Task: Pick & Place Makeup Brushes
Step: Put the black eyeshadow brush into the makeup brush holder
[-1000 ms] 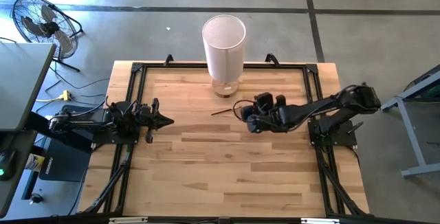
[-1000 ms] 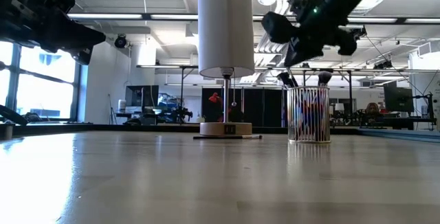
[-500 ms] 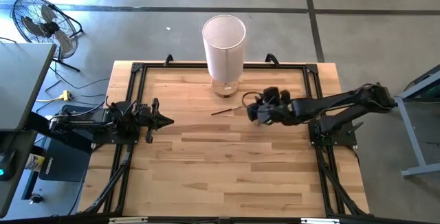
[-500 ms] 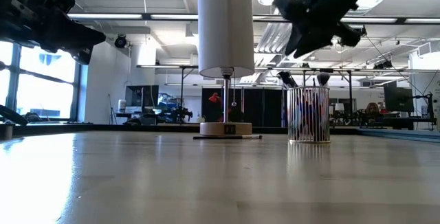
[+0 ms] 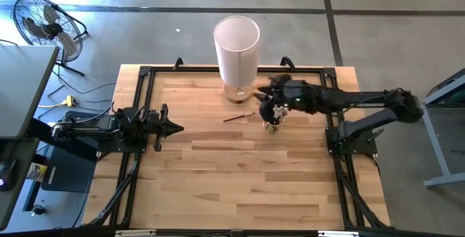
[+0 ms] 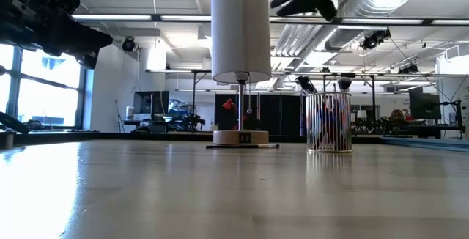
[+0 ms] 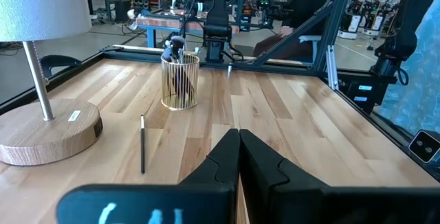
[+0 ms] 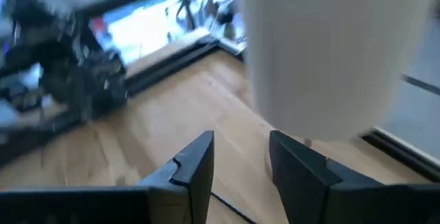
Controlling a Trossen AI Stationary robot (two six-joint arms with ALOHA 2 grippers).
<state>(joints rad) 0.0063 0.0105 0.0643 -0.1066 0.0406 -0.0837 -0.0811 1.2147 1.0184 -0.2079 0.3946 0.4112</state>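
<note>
One dark makeup brush lies flat on the table in front of the lamp base; it also shows in the left wrist view and the low view. Several more brushes stand tuft-up in a small gold wire cup. My right gripper is open and empty, high above the table between the cup and the lamp, facing the white shade; the lying brush shows below its fingers. My left gripper is shut and empty at the table's left.
A lamp with a tall white cylinder shade stands on a round wooden base at the far middle of the table, close to my right gripper. A black frame rims the table. A person sits beyond the table.
My right gripper has gone up and toward the table's far edge, from above the cup toward the lamp shade. The cup with its brushes now shows partly from above. The brush on the table has stayed where it was.
</note>
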